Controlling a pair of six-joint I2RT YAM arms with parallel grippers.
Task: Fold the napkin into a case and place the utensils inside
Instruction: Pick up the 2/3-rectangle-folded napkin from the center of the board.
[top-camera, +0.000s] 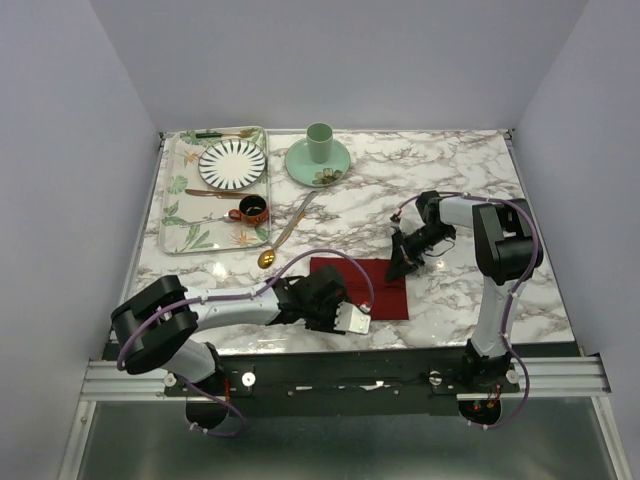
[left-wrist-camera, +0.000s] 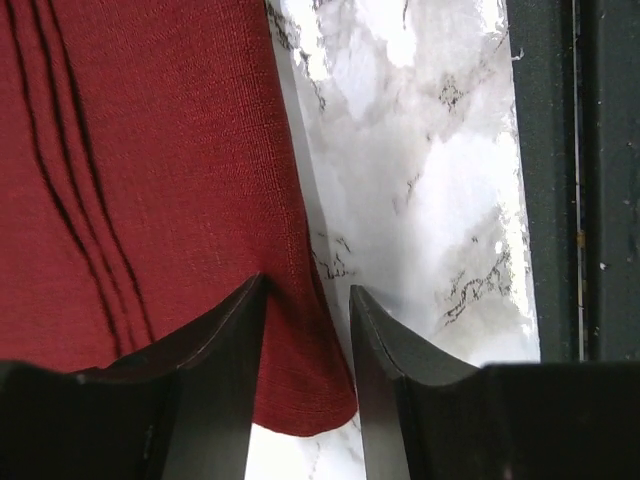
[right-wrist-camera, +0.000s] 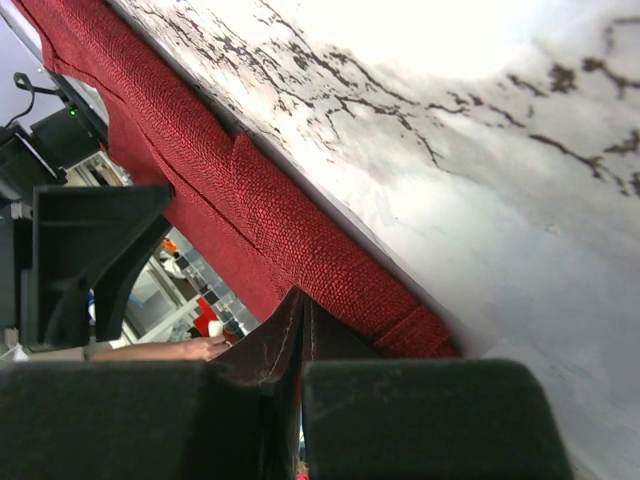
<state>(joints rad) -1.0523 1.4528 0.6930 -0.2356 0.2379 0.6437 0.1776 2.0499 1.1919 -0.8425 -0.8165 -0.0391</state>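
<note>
The dark red napkin (top-camera: 372, 288) lies folded into a rectangle near the table's front edge. My left gripper (top-camera: 322, 303) is low over its near left part. In the left wrist view the left gripper (left-wrist-camera: 305, 288) is open, with a corner of the napkin (left-wrist-camera: 150, 150) lying flat between its fingers. My right gripper (top-camera: 401, 262) is at the napkin's far right corner. The right wrist view shows that gripper (right-wrist-camera: 300, 296) shut, tips against the edge of the napkin (right-wrist-camera: 270, 215); a little cloth shows between them. The gold spoon (top-camera: 267, 259) and silver knife (top-camera: 297, 215) lie left of the napkin.
A leaf-patterned tray (top-camera: 180, 215) at the far left holds a striped plate (top-camera: 232, 163), a dark cup (top-camera: 252, 209) and two thin utensils. A green cup on a saucer (top-camera: 319, 150) stands beyond the knife. The table's dark front rail (left-wrist-camera: 560, 200) runs close to the left gripper.
</note>
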